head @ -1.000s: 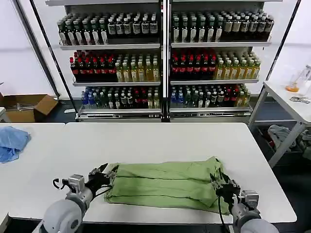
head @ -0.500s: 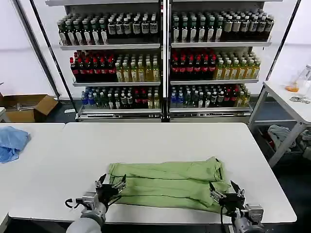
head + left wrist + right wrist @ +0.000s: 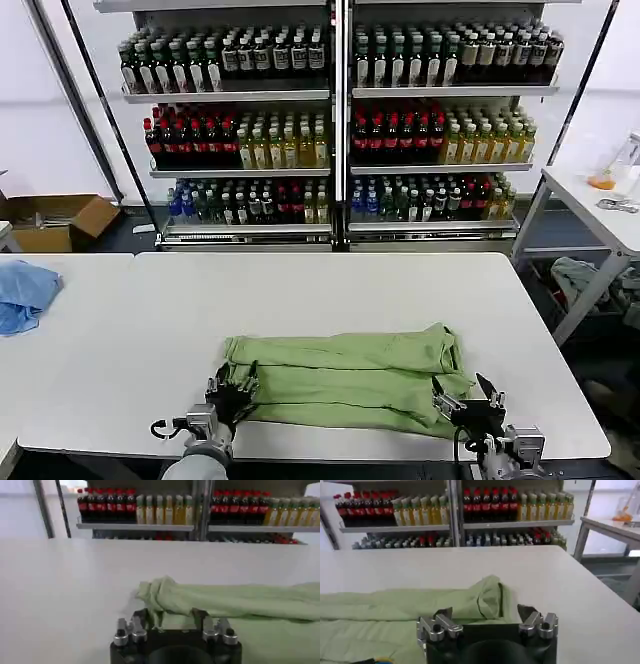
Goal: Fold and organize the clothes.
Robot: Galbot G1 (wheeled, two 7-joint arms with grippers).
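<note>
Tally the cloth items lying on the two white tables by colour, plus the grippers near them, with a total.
Light green shirt, folded into a long band on the main table: 1
Light blue cloth, crumpled on the side table: 1
Grippers, left gripper shut and right gripper open, at the shirt's near corners: 2
Total: 4

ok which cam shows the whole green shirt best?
Head view: the green shirt lies folded into a long band on the white table, both ends visible, left gripper shut and right gripper open at them. The left wrist view shows one bunched end; the right wrist view shows the other end's fold.
</note>
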